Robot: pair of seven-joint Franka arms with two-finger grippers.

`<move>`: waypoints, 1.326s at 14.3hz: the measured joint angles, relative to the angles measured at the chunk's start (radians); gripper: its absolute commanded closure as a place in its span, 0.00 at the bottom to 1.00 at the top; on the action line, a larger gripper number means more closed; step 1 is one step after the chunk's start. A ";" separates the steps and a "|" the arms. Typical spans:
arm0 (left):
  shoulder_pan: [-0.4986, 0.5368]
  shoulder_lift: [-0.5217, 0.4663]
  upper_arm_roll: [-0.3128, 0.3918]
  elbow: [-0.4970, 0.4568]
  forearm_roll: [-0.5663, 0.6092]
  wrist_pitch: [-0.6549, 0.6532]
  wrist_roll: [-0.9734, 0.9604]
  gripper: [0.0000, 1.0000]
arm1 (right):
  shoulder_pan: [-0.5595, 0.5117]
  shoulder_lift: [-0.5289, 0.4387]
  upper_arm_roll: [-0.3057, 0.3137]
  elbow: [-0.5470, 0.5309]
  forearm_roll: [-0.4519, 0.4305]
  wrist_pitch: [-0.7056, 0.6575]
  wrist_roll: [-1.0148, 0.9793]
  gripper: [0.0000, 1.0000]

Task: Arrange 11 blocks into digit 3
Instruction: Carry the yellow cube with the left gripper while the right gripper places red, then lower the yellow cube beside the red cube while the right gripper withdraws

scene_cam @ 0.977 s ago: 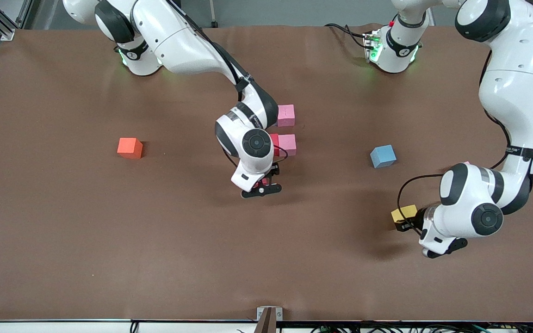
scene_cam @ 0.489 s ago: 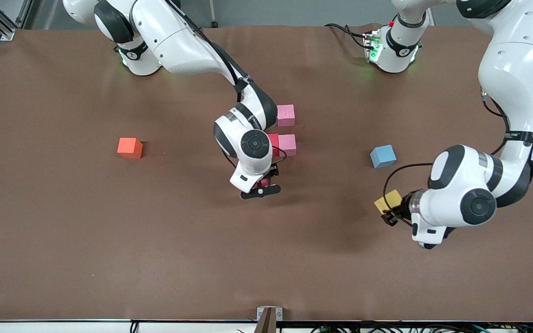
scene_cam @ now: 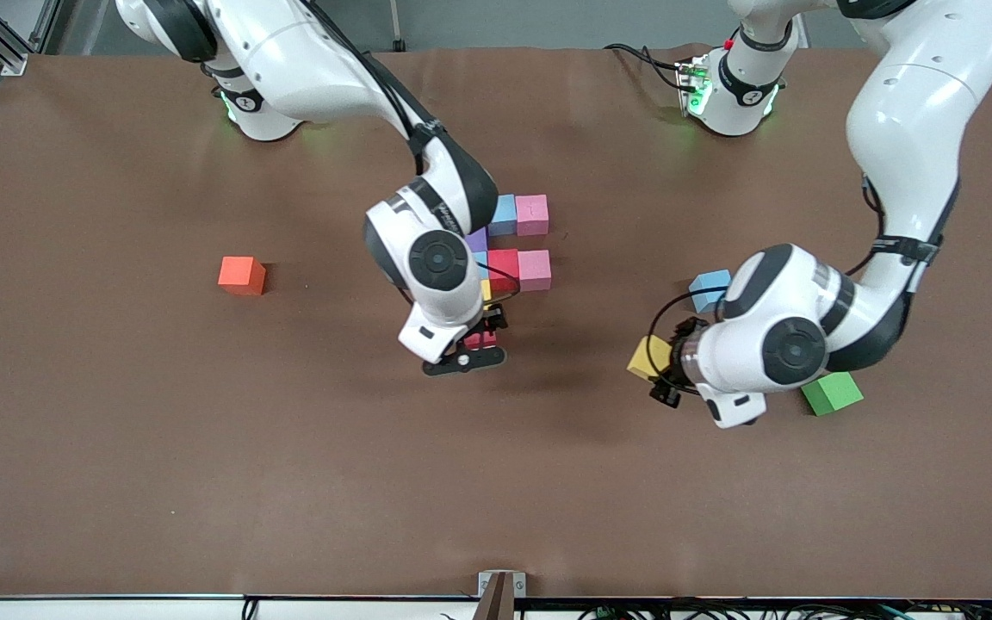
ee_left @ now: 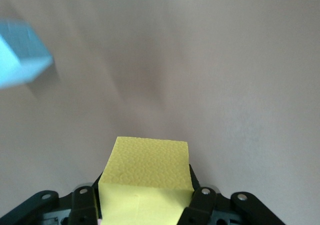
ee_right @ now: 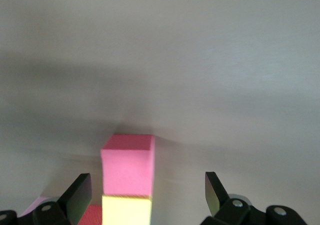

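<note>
Mid-table stands part of the digit 3: a light blue block (scene_cam: 503, 214) and a pink block (scene_cam: 532, 214), then, nearer the front camera, a purple block (scene_cam: 477, 239), a red block (scene_cam: 503, 267) and a second pink block (scene_cam: 535, 269). My right gripper (scene_cam: 472, 349) (ee_right: 147, 195) is open, well above another red block (scene_cam: 480, 338) (ee_right: 127, 165) that adjoins a yellow block (ee_right: 126, 210). My left gripper (scene_cam: 666, 366) (ee_left: 145, 207) is shut on a second yellow block (scene_cam: 644, 356) (ee_left: 147, 165), held above the table. A loose light blue block (scene_cam: 709, 288) (ee_left: 20, 55) and a green block (scene_cam: 832, 393) lie near it.
An orange cube (scene_cam: 242, 275) sits alone toward the right arm's end of the table. The right arm's wrist hides part of the figure's column. Bare brown tabletop (scene_cam: 496, 482) stretches along the side nearest the front camera.
The left arm has carried the yellow block toward the middle of the table, uncovering the green block. The right arm has shifted slightly, uncovering the purple and light blue blocks; its gripper stays open.
</note>
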 measured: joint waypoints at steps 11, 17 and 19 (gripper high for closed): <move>-0.149 0.010 -0.004 -0.257 0.273 0.354 -0.796 0.92 | -0.256 -0.212 -0.118 -0.005 -0.010 -0.282 -0.185 0.00; -0.175 0.014 0.008 -0.317 0.274 0.497 -0.907 0.92 | -0.427 -0.309 -0.143 -0.006 -0.071 -0.421 -0.500 0.00; -0.214 0.020 0.052 -0.321 0.278 0.522 -0.907 0.92 | -0.473 -0.337 -0.145 -0.006 -0.089 -0.444 -0.551 0.00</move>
